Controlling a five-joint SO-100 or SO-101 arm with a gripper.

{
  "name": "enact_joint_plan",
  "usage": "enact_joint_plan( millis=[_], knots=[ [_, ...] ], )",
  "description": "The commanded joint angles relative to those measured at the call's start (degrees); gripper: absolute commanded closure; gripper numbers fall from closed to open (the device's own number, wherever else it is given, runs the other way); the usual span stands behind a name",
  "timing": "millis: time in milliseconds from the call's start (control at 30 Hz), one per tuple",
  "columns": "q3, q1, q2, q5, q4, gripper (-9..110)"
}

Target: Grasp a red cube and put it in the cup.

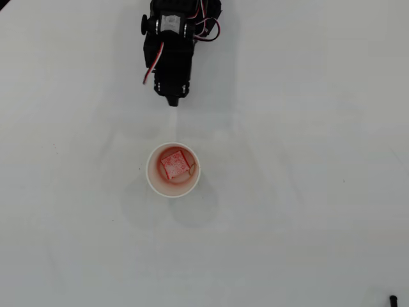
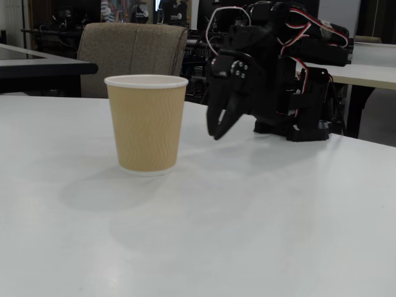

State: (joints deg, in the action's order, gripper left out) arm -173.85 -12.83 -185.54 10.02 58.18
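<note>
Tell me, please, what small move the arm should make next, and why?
Probably none beyond folding back to rest. The red cube already lies inside the cup, and the gripper is empty, pointing down above the table, clear of the cup in the fixed view.

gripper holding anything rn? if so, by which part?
Nothing is held. The gripper is shut and empty, hanging above the table beside the cup. The red cube lies inside the cup.
</note>
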Motion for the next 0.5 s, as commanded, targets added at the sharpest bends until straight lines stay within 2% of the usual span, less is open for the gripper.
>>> enact_joint_plan(
  millis=[0, 467],
  knots=[
    [-0.1, 1.5, -0.5, -2.1, 0.7, 101],
    [-1.1, 5.6, -0.6, -8.8, -3.4, 101]
  ],
)
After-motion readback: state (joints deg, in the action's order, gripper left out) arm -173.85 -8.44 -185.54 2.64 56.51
